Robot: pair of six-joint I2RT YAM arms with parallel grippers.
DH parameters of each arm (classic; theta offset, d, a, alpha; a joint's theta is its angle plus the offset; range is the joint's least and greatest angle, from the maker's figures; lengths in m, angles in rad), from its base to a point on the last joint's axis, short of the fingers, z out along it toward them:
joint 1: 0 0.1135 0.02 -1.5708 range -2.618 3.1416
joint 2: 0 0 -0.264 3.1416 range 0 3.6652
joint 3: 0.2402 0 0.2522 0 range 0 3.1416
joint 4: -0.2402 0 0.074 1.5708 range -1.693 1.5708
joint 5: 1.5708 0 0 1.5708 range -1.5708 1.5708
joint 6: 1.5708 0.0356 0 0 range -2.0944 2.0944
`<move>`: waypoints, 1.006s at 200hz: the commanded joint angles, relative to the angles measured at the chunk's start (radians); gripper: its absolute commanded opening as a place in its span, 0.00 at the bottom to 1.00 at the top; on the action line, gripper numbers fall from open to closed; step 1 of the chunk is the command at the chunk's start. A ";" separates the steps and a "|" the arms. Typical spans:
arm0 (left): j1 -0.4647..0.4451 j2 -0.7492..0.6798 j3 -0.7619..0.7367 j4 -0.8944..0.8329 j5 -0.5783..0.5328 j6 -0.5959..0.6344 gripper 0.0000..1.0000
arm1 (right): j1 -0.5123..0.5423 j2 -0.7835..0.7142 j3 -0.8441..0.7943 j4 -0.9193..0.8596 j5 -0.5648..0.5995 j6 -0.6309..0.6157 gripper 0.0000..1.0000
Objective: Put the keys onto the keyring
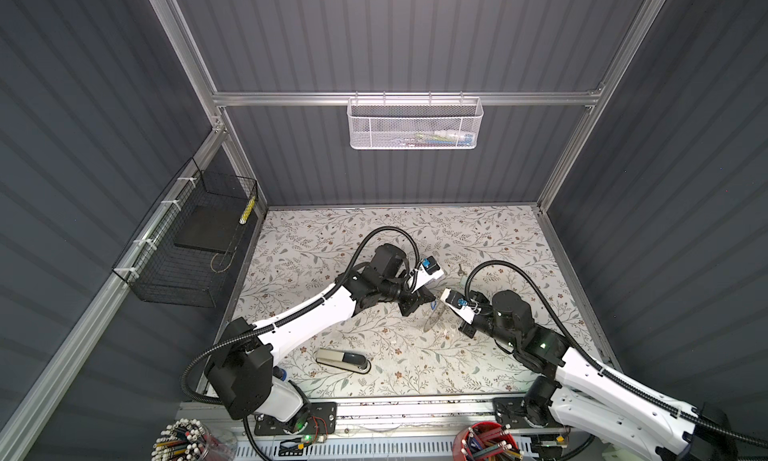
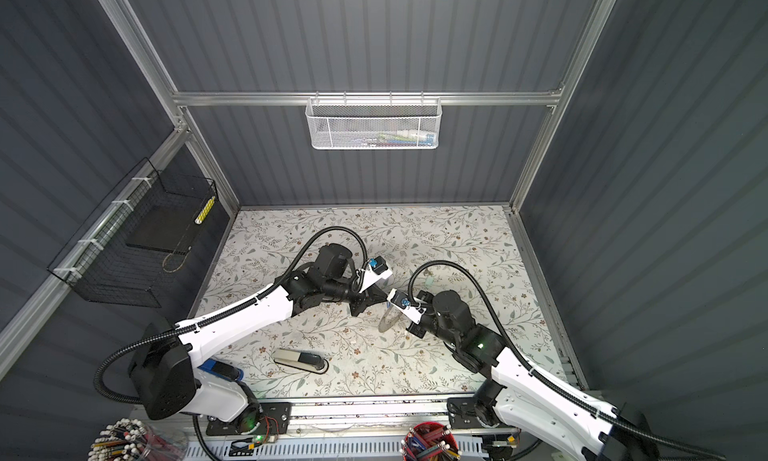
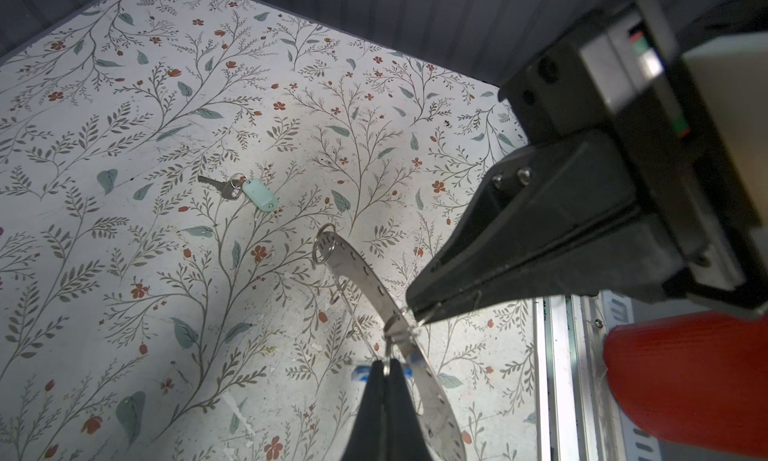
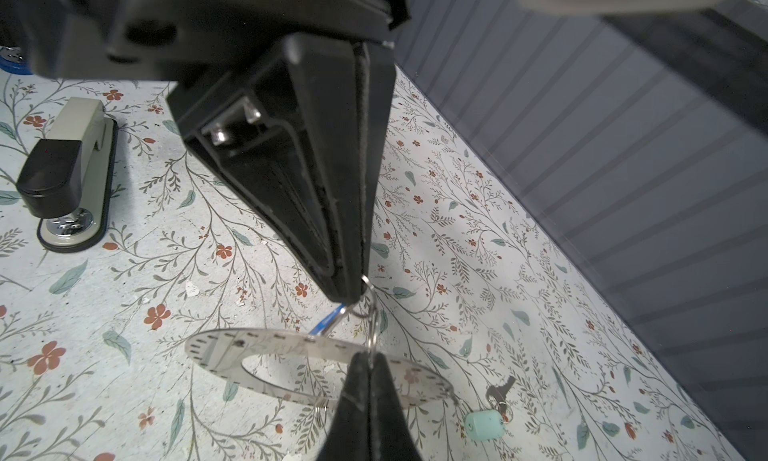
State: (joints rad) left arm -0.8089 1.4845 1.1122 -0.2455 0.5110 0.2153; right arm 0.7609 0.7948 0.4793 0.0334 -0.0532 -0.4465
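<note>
Progress maybe halfway imo; left gripper (image 3: pixel 384 367) pinched shut on blue-tag key (image 3: pixel 359 372); right gripper (image 4: pixel 368 361) clamped shut on keyring (image 4: pixel 257 342), lifted, lower centre of right wrist view; threading unconfirmed; mint-tag key (image 3: pixel 249 191) loose on table (image 3: pixel 124 272), not yet on

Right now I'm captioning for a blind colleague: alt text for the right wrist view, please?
Two shut grippers meet over a floral table: the right gripper pinches the keyring, held off the surface, while the left gripper holds the blue-tagged key at its band. The mint-tagged key and a stapler lie on the table.
</note>
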 commanded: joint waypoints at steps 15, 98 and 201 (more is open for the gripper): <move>0.001 0.064 0.054 -0.042 0.108 -0.016 0.00 | 0.008 -0.044 -0.028 0.098 -0.026 0.021 0.00; 0.019 -0.043 -0.001 -0.039 0.020 0.047 0.49 | -0.001 -0.057 -0.074 0.198 -0.071 0.024 0.00; 0.019 -0.183 -0.113 0.082 0.116 0.222 0.43 | -0.028 -0.023 -0.072 0.288 -0.244 0.061 0.00</move>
State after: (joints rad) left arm -0.7959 1.3064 1.0069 -0.1867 0.5777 0.3794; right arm 0.7383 0.7719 0.4095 0.2516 -0.2234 -0.4042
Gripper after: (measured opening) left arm 0.463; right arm 0.047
